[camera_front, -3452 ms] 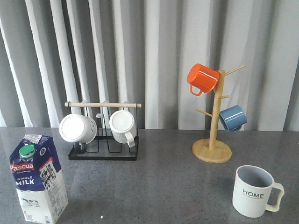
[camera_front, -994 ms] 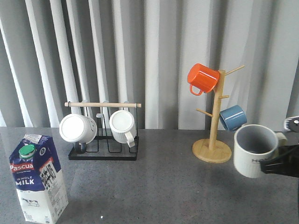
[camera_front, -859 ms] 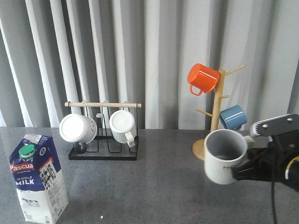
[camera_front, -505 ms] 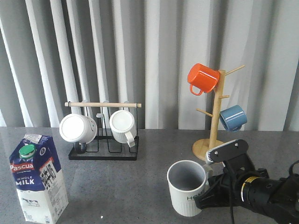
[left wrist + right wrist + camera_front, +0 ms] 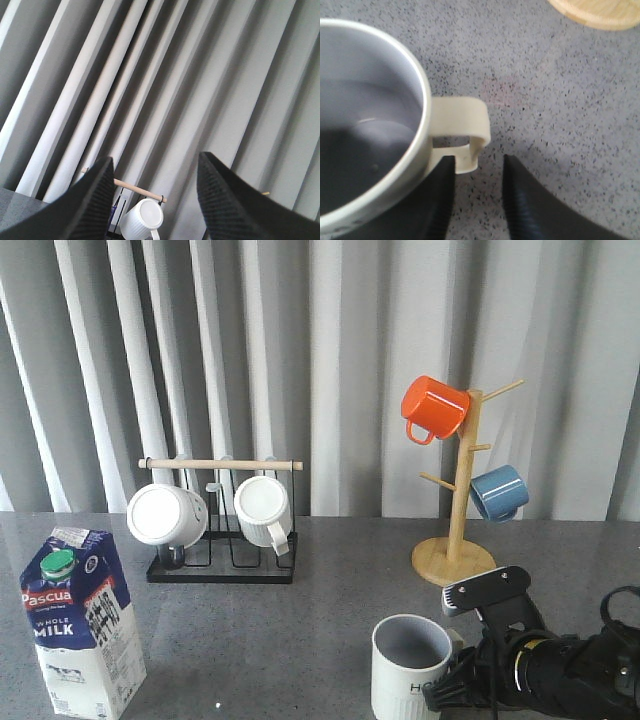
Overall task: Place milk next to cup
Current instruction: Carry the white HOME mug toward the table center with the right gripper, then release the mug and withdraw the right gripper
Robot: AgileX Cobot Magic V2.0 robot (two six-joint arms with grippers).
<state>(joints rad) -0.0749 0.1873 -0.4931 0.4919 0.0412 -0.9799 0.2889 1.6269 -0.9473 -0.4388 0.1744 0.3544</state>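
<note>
The milk point(image 5: 82, 623), a blue and white carton with a green cap, stands at the front left of the table, far from both grippers. The cream ribbed cup point(image 5: 410, 672) with a grey inside stands at the front, right of centre. My right gripper point(image 5: 452, 682) is at its handle side. In the right wrist view the cup's handle point(image 5: 460, 131) lies at the tips of my right gripper point(image 5: 477, 162). The jaws are apart, with bare table between them. My left gripper point(image 5: 155, 200) is open and empty, held up facing the curtains.
A black rack with a wooden bar point(image 5: 220, 464) holds two white mugs point(image 5: 166, 515) at the back left; one mug point(image 5: 144, 220) shows in the left wrist view. A wooden mug tree point(image 5: 455, 562) with an orange mug point(image 5: 434, 408) and a blue mug point(image 5: 498, 492) stands behind the cup.
My right gripper carried the cup up from the front right, then left and down to the table's front middle. It now sits lower, with the jaws apart at the handle.
</note>
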